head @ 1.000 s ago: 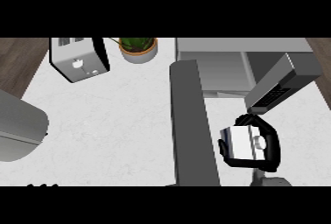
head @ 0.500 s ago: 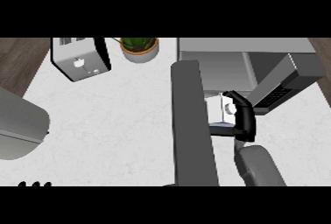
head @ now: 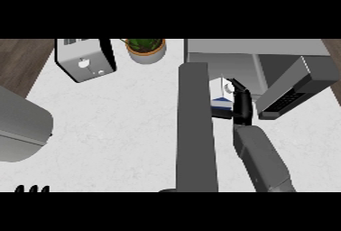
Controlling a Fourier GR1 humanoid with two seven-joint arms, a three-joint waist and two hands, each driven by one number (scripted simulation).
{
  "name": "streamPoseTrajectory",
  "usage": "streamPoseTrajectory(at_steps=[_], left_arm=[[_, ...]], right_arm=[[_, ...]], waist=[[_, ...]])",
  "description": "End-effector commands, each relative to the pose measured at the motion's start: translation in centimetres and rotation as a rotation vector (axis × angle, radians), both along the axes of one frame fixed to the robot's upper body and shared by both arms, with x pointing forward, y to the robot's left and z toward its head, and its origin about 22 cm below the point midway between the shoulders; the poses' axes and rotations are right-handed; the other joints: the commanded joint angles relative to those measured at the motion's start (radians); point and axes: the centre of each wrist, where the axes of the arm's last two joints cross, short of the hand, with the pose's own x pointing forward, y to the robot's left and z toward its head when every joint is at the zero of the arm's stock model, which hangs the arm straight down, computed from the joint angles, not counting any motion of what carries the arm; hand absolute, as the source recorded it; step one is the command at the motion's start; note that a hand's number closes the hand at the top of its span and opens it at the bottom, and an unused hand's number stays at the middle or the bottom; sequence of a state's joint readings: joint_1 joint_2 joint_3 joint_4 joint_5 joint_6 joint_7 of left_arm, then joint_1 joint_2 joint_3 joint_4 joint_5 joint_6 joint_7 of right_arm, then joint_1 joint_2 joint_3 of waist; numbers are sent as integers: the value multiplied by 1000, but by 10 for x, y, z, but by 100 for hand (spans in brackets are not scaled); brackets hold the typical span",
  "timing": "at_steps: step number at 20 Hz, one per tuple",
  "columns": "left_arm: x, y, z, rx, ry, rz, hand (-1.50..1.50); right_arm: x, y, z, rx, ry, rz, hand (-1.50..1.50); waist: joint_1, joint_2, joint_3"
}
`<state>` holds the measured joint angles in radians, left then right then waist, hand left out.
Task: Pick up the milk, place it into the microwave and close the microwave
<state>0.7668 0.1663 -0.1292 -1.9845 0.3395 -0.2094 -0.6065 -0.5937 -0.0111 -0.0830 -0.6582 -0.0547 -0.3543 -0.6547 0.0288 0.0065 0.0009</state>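
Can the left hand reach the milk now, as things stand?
Probably not. The left hand rests at the lower edge, and the open microwave door stands between it and the milk, held by the right hand.

head view, steeply down, counter (head: pixel 120 126)

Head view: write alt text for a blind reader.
The right hand holds the milk carton at the open microwave, beside its door. A toaster and potted plant stand behind; left hand rests at lower left.
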Motion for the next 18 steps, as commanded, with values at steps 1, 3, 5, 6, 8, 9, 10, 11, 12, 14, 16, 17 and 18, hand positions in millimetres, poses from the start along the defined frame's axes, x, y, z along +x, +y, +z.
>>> streamPoseTrajectory(at_steps=[1,3,5,6,8,9,10,11,12,14,16,17,18], left_arm=[[8,-6,-7,2,12,-4,-150],[3,0,16,3,-5,-3,-150],[13,-6,5,3,-21,-13,-150],[14,1,1,7,-2,-29,-150],[13,-12,3,-1,-2,-36,-150],[1,1,0,-5,6,-34,-150],[-2,-1,6,1,-9,-34,-150],[1,-12,-2,-1,-5,-49,-150],[7,1,-6,2,-6,-49,-150],[7,6,3,11,-14,-53,-150],[-3,-11,-9,-10,11,-72,-150],[11,-9,-3,-4,0,-63,-150],[4,-4,-2,2,-9,-76,-150]], right_arm=[[15,-11,-5,-46,47,-40,150],[24,-34,4,-83,30,-61,150],[29,-17,5,-156,49,-87,150],[26,-24,1,-180,55,-98,150],[23,-24,-7,-205,72,-110,150],[29,-38,2,-206,66,-122,150],[33,-51,9,-206,55,-122,150],[30,-31,1,-243,64,-107,150],[39,-34,14,-230,56,-113,150],[36,-43,10,-285,51,-132,150],[41,-48,17,-340,45,-152,150],[48,-53,28,-341,13,-168,150],[41,-48,17,-367,5,-166,150]], waist=[[17,10,1],[21,10,2],[37,19,2],[36,20,2],[40,21,2],[55,23,2],[57,22,3],[62,25,3],[65,30,3],[75,35,4],[83,32,3],[83,43,4],[90,39,4]])
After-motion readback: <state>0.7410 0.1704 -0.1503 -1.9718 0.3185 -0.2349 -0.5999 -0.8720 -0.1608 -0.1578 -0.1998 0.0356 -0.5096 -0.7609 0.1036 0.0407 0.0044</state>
